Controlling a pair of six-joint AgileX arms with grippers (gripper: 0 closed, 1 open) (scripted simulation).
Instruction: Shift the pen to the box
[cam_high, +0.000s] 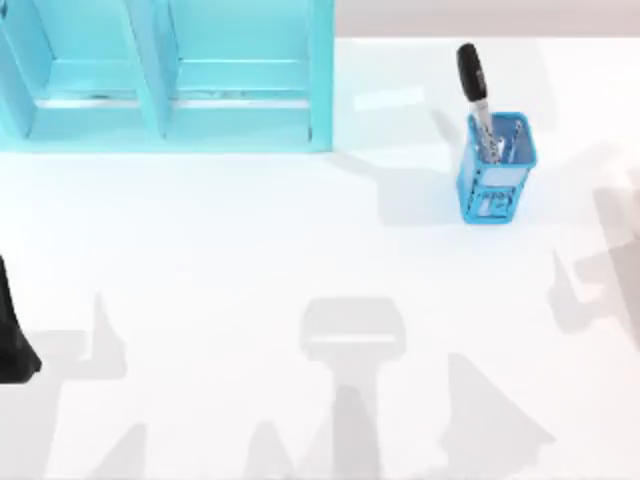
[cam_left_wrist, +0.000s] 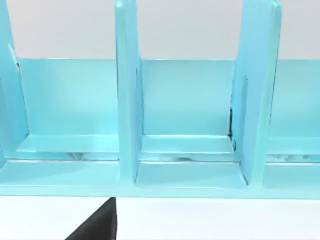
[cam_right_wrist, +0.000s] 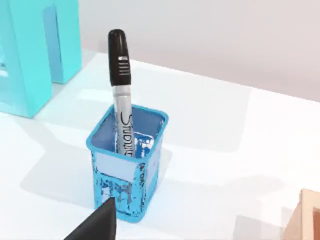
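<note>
In the right wrist view one dark fingertip (cam_right_wrist: 97, 225) of the right gripper pokes in near the foot of the blue mesh basket (cam_right_wrist: 127, 172), not touching it, and from that sliver I cannot tell whether the jaws stand apart or together — nothing is held between them as far as can be seen. The left arm (cam_high: 12, 340) sits parked at the table's left edge in the top view; its wrist camera faces the turquoise shelf unit (cam_left_wrist: 190, 115) with a dark fingertip (cam_left_wrist: 97, 225) at the frame edge, and again I cannot tell how its jaws stand. Outward from the right claw: the basket stands upright on the white table (cam_high: 250, 300), toward the right and back, well apart from the shelf unit. The pen (cam_right_wrist: 120, 90) stands in it, black cap up and leaning slightly, its silver shaft down inside against the wall. At the corner of the right wrist view there is a tan edge (cam_right_wrist: 302, 220) (possibly the box, though too little of it shows to be sure). The task looks barely begun — the step in hand is the approach. Next, I judge, the right gripper must rise above the rim, close on the black cap, and lift straight up so the shaft clears the mesh without tipping the basket.
</note>
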